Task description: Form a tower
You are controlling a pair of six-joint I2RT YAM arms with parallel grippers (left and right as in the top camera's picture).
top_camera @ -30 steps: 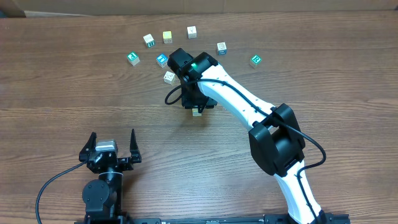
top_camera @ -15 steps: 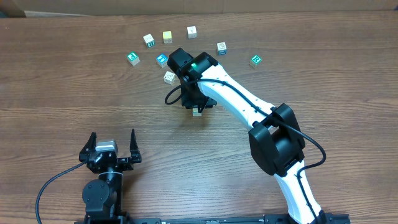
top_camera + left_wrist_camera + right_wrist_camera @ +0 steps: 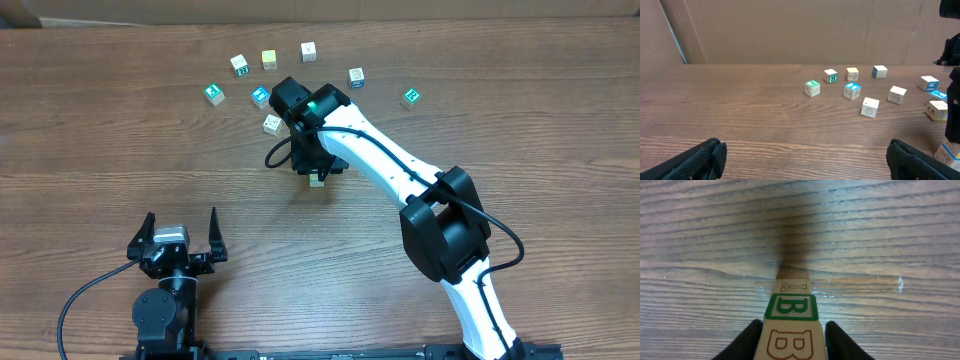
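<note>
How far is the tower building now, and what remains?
Done: a tower at least three cubes high stands. In hand: the right gripper grips its top cube. Left: release it, then probably stack the loose cubes lying beyond.

Overhead top-down; wrist views low, right against tower (image 3: 790, 311)

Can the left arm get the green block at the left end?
Probably yes. The left gripper is open, with only bare table between it and that green block; the right arm is off to the side.
</note>
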